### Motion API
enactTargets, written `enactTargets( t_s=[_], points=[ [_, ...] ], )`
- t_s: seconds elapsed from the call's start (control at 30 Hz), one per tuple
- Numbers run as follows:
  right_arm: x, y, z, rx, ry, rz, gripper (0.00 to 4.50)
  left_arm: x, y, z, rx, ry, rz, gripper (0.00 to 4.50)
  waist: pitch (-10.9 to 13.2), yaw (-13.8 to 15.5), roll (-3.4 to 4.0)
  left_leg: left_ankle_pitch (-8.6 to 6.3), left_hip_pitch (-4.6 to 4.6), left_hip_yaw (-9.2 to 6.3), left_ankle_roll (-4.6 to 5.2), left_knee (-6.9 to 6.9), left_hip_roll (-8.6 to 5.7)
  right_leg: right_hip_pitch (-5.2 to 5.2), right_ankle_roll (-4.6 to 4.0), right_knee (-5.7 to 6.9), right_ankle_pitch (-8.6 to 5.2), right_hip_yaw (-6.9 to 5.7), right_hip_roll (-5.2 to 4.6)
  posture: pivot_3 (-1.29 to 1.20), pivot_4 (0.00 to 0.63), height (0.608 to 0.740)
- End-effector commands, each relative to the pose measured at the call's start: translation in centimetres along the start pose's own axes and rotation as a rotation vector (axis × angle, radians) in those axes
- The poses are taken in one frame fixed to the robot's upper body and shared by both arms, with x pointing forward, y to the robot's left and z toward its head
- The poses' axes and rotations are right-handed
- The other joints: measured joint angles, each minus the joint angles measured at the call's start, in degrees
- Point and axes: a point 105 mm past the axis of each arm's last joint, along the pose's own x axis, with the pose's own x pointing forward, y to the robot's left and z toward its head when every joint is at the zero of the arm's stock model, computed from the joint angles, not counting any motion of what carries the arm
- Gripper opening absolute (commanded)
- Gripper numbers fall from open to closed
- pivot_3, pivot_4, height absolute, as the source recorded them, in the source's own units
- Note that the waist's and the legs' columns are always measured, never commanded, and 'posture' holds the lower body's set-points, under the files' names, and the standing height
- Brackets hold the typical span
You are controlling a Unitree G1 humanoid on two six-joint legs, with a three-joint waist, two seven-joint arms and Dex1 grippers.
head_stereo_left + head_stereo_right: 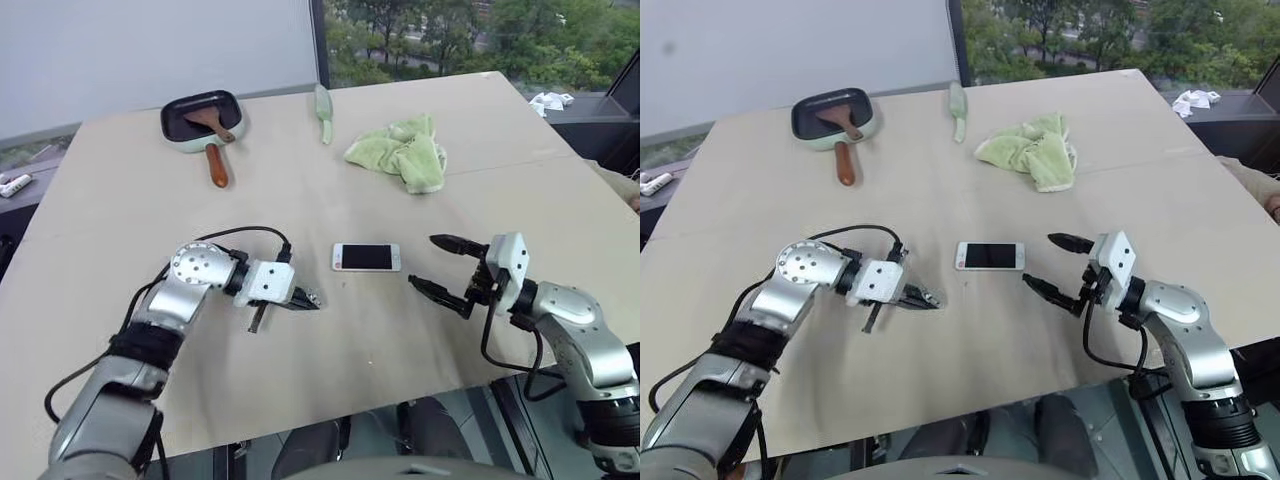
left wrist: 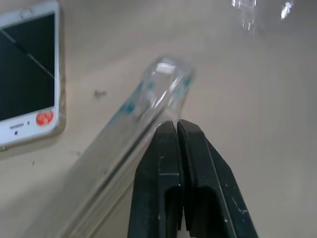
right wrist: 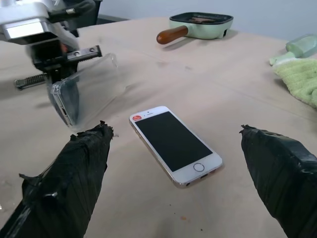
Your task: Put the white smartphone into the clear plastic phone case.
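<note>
The white smartphone lies flat, screen up, on the tan table between my two grippers. Just left of it, my left gripper is shut on the clear plastic phone case and holds it tilted on its long edge just above the table. In the left wrist view the case's rim runs alongside the closed black fingers. My right gripper hovers open to the right of the phone, pointing at it. Its taped fingers stand wide apart with nothing between them.
A pale green pan with a wooden handle and a spatula sits at the back left. A green utensil and a crumpled green cloth lie at the back middle. The table's front edge is close below the grippers.
</note>
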Motion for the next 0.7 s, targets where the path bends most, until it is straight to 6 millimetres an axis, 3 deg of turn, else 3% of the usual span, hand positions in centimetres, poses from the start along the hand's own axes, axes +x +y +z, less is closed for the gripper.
enactTargets(
  t_s=[0.03, 0.43, 0.63, 0.7],
  points=[
    [0.4, 0.3, 1.1, -0.038, -0.046, 0.013, 4.5, -0.4, 1.8, 2.1, -0.031, -0.038, 0.194, 0.07, 0.0, 0.09, -0.01, 0.0, 0.01, 0.0, 0.0, 0.0, 0.0, 0.01, 0.0, 0.0, 0.0, 0.02, 0.01, 0.0, 0.15, 0.74],
    [0.7, 0.4, 0.9, -0.033, -0.051, 0.023, 4.5, 0.4, 2.9, 4.3, -0.339, -0.171, 0.409, 0.07, 0.03, 0.04, -0.03, -0.01, 0.04, 0.05, -0.01, -0.07, 0.0, 0.0, 0.0, -0.03, 0.0, 0.01, -0.02, 0.0, 0.15, 0.74],
    [0.8, 0.4, 0.8, -0.032, -0.054, 0.023, 4.5, -0.9, 2.5, 4.2, -0.284, -0.169, 0.367, 0.07, 0.04, -0.04, -0.06, -0.01, 0.07, 0.11, -0.02, -0.1, 0.01, 0.0, 0.0, -0.03, 0.0, 0.06, -0.03, 0.0, 0.15, 0.74],
    [0.8, 0.3, 0.8, -0.033, -0.054, 0.024, 4.5, -1.8, 2.1, 3.4, -0.255, -0.147, 0.302, 0.58, 0.05, -0.07, -0.04, -0.01, 0.08, 0.12, -0.03, -0.12, 0.02, -0.01, -0.01, -0.03, 0.0, 0.05, -0.03, 0.0, 0.15, 0.74]
  ],
)
